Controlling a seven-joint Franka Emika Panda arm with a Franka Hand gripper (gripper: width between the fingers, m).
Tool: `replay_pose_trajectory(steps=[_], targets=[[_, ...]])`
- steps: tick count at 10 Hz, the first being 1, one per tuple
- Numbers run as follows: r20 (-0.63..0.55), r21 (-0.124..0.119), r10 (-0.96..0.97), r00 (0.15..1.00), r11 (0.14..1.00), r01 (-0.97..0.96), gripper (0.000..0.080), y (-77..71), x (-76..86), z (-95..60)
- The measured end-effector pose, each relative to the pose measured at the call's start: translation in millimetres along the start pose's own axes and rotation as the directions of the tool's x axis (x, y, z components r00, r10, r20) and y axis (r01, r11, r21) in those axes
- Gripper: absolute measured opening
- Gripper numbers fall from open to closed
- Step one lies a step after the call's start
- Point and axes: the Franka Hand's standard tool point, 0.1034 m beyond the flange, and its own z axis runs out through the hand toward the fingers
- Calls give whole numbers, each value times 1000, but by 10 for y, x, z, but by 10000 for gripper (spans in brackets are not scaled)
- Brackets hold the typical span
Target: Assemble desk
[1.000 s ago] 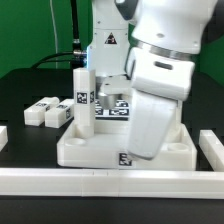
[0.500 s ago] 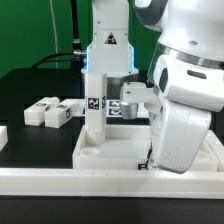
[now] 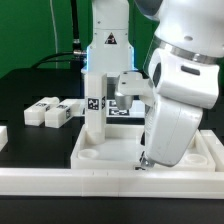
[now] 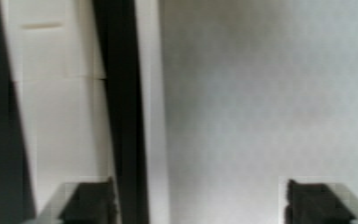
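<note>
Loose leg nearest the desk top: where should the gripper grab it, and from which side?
Probably mid-length, from straight above, jaws across its long flat sides. The leg lies flat on the table, so the top is free and its square section offers parallel faces. The second loose leg lies close beside it, so finger room looks tight.

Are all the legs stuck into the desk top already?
No, only one upright leg stands in the desk top; two loose legs lie on the table beside it.
</note>
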Motion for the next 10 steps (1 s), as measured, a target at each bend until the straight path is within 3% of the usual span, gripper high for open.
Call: replay_pose_trajectory(steps=[1, 2, 4, 7, 8, 10], targets=[[8, 1, 4, 1000, 1000, -4, 593, 13, -74, -74], [9, -9, 16, 1000, 1000, -16, 632, 46, -155, -147], [-3, -58, 71, 997, 996, -71, 647, 97, -353, -343], [-4, -96, 105, 994, 990, -105, 649, 93, -459, -514], [-5, -83, 111, 994, 990, -111, 649, 1, -474, -463], [-6, -80, 137, 991, 987, -137, 649, -1, -477, -450]])
